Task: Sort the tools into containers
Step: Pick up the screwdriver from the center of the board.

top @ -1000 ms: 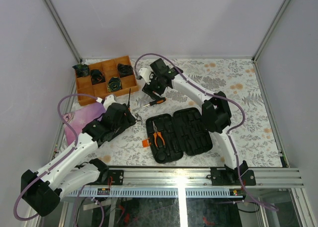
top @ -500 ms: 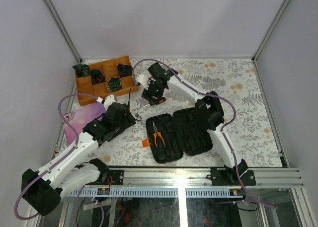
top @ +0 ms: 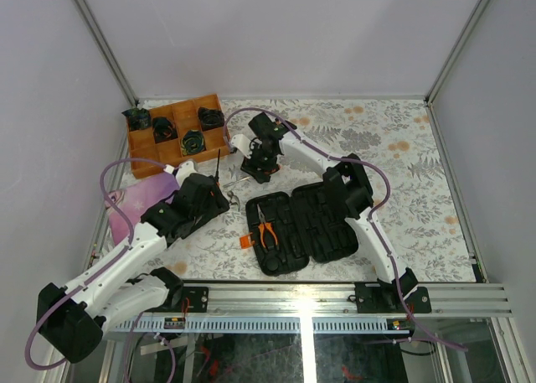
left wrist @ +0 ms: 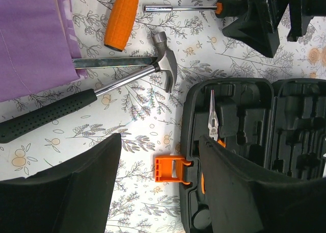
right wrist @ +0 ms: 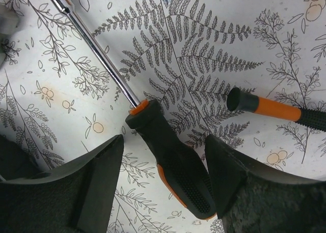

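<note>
The black tool case (top: 314,224) lies open like a book near the table's front. Orange-handled pliers (top: 266,229) sit in its left half (left wrist: 239,141). My right gripper (right wrist: 164,141) is open and low over a black-and-orange screwdriver (right wrist: 178,164), one finger on each side of the handle with a gap on both sides. A thin orange-and-black driver (right wrist: 275,108) lies just to its right. My left gripper (left wrist: 159,141) hangs open above the table beside the case's orange tab (left wrist: 170,170). The steel-headed hammer (left wrist: 165,65) and an orange-handled tool (left wrist: 122,16) lie beyond it.
An orange-brown wooden divided tray (top: 134,161) holding dark coils stands at the back left. A purple cloth (top: 138,200) lies on the left under the left arm, partly covering a flat steel blade (left wrist: 112,62). Metal frame posts and pale walls enclose the table.
My right gripper has moved down onto the screwdriver, which it now covers in the top view. The left arm has not moved.
</note>
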